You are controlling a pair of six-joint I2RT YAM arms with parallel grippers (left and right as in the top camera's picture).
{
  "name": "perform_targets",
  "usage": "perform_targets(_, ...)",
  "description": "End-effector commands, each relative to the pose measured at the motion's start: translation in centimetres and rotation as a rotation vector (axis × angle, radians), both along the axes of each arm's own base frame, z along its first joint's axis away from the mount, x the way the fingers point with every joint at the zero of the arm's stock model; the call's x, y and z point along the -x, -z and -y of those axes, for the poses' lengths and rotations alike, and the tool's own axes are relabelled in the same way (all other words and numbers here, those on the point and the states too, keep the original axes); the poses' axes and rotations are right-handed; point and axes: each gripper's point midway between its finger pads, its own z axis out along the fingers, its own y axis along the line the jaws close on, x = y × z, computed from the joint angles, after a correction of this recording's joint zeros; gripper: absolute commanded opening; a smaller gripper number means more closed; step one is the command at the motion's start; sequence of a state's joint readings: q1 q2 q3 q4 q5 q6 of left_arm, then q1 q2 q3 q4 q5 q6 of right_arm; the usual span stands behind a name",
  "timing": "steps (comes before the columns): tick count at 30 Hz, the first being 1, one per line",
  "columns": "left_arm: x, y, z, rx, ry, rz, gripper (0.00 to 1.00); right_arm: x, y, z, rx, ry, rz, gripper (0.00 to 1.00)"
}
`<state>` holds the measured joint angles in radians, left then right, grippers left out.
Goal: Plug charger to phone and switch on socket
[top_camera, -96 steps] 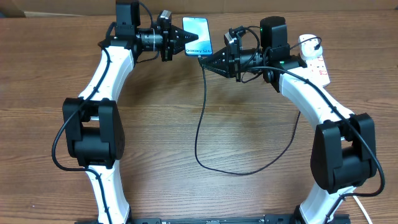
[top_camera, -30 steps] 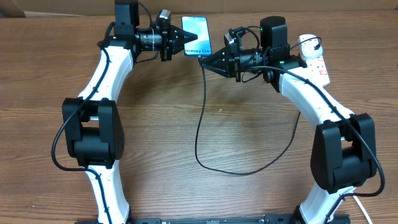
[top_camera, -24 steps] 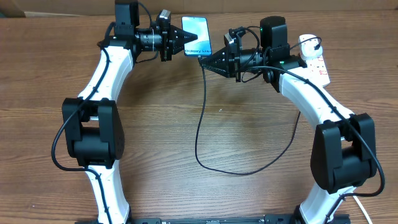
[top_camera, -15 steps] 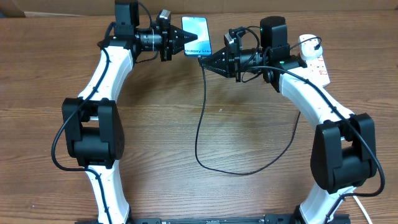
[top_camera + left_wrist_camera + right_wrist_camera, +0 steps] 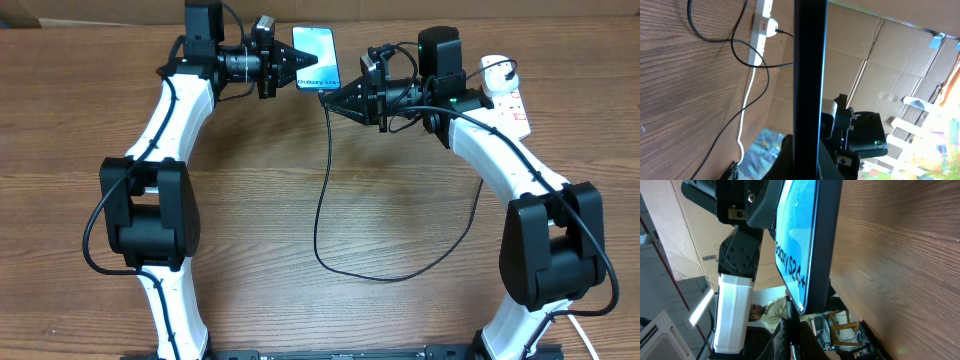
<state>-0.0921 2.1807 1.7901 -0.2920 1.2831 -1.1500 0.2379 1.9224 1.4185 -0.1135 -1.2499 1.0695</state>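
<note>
left hand (image 5: 288, 66) clamping phone (image 5: 316, 55) by its side | right hand (image 5: 328, 96) pinching charger (image 5: 322, 190) plug at phone's Galaxy end, seating unclear | socket (image 5: 506, 95) lying well right of phone | risk: plug entering skewed, phone sliding in left hand, port jamming if left grip is slipping

The left gripper (image 5: 289, 68) is closed on the left edge of the phone (image 5: 316, 52), and its lit screen faces up. The right gripper (image 5: 329, 98) pinches the charger (image 5: 318, 215) at its fingertips, right at the phone's lower end. From there the black cable loops across the table (image 5: 400, 170) and back to the right. The socket (image 5: 508, 100) lies well to the right of the right fingers.
</note>
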Motion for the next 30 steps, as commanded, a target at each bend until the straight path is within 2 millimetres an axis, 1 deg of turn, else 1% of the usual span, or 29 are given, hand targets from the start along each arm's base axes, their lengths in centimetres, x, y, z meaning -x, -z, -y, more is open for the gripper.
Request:
perform_targets(1, 1.3, -1.91, 0.91, 0.047, 0.072, 0.029, 0.04, -0.1, -1.32, 0.24, 0.001, 0.021, 0.033, 0.04)
perform_targets(7, 1.38, -1.96, 0.96, 0.05, 0.077, 0.03, 0.04, -0.14, -1.29, 0.25, 0.002, 0.024, 0.032, 0.04)
perform_targets(14, 1.65, -1.96, 1.53, 0.05, 0.09, 0.035, 0.04, -0.2, -1.26, 0.26, 0.004, 0.028, 0.027, 0.04)
perform_targets(30, 1.9, -2.16, 1.55, 0.062, 0.105, 0.034, 0.04, -0.28, -1.23, 0.28, 0.005, 0.035, 0.012, 0.04)
